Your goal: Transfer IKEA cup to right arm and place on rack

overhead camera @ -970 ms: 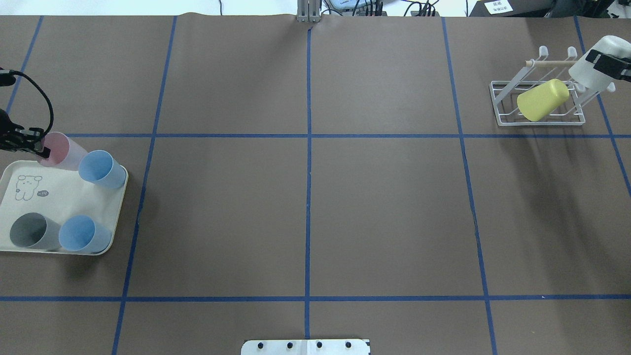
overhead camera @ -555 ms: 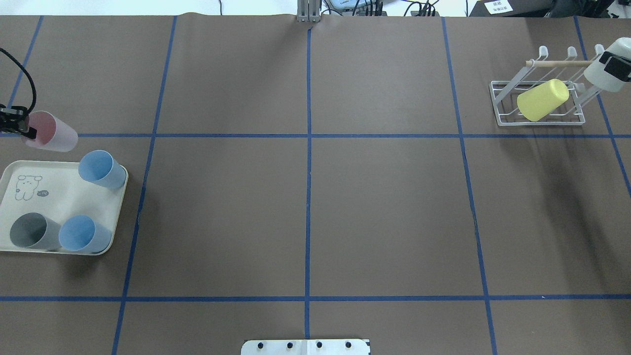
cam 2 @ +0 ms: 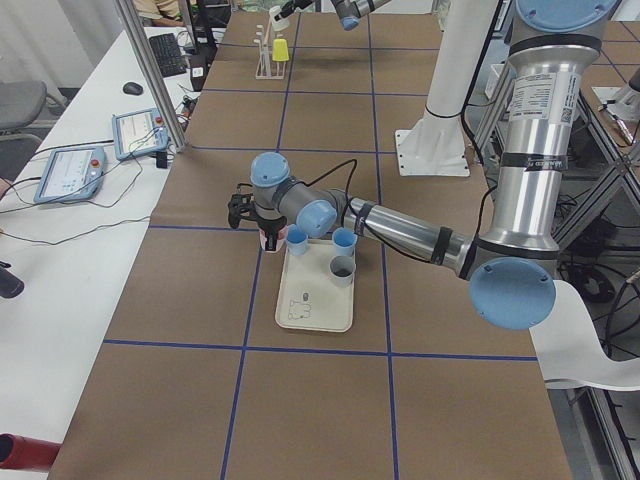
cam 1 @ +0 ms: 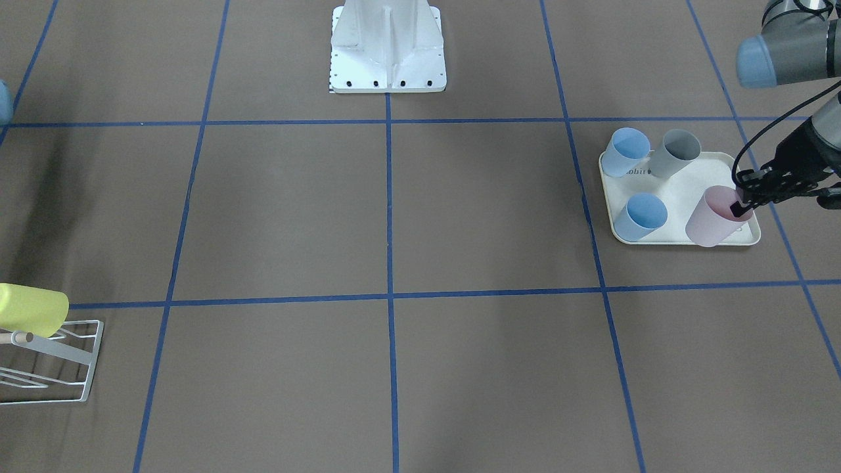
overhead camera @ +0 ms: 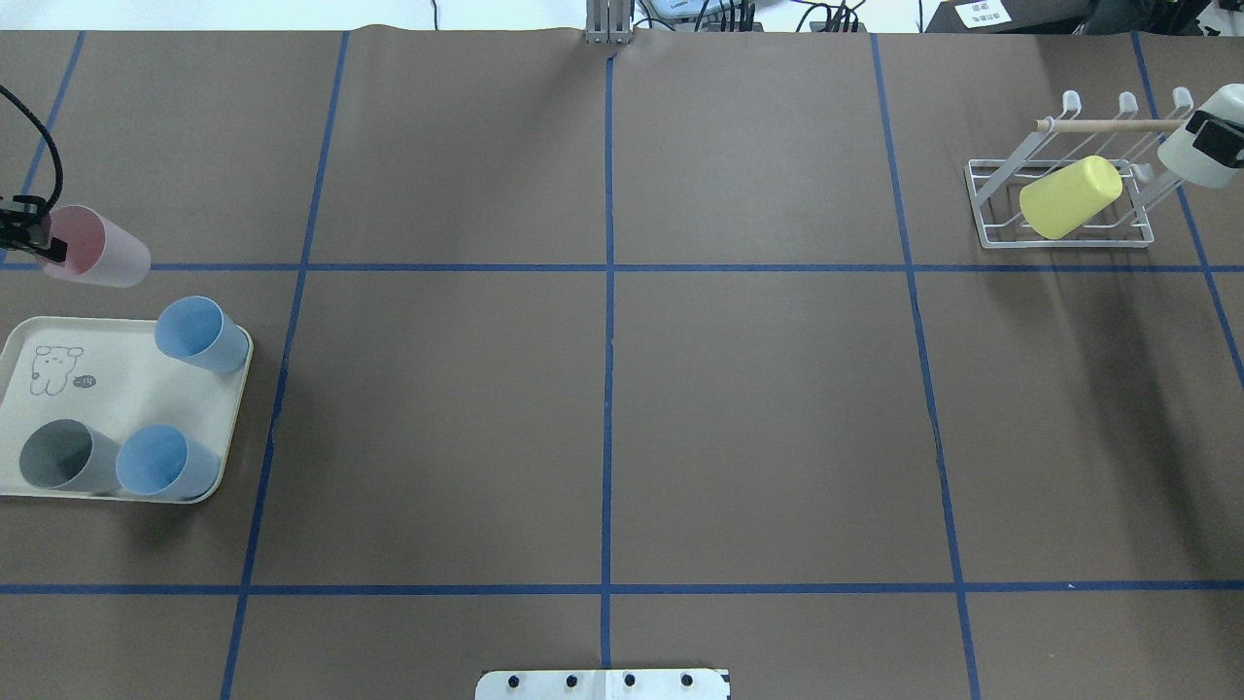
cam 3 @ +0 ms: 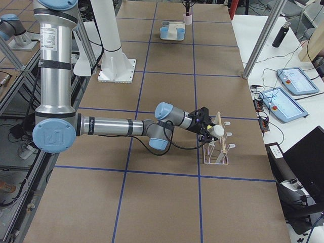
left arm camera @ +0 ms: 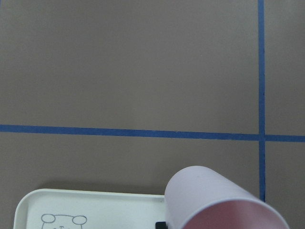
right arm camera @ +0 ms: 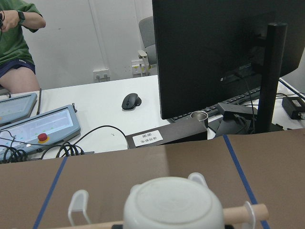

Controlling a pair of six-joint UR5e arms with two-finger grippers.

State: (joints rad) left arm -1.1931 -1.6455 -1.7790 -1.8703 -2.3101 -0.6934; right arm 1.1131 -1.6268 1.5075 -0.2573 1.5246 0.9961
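My left gripper (overhead camera: 41,243) is shut on the rim of a pink IKEA cup (overhead camera: 97,255), which hangs tilted in the air just beyond the tray's far edge. The same pink cup (cam 1: 713,220) shows in the front view with the left gripper (cam 1: 742,207) at its rim, and the pink cup (left arm camera: 219,200) fills the bottom of the left wrist view. The white wire rack (overhead camera: 1069,241) stands at the far right with a yellow cup (overhead camera: 1069,197) on it. At the rack's right end my right gripper (overhead camera: 1220,136) is shut on a white cup (overhead camera: 1191,156), whose base (right arm camera: 174,205) faces the right wrist camera.
A cream tray (overhead camera: 107,389) at the left edge carries two blue cups (overhead camera: 199,335) (overhead camera: 165,465) and a grey cup (overhead camera: 63,457). The rack's wooden dowel (overhead camera: 1098,123) runs along its top. Beyond the table are a monitor (right arm camera: 224,52) and a seated person (right arm camera: 16,43).
The left gripper lifted the pink cup off the tray and carried it away from the robot and leftwards. The right gripper with the white cup shifted right, further from the yellow cup.
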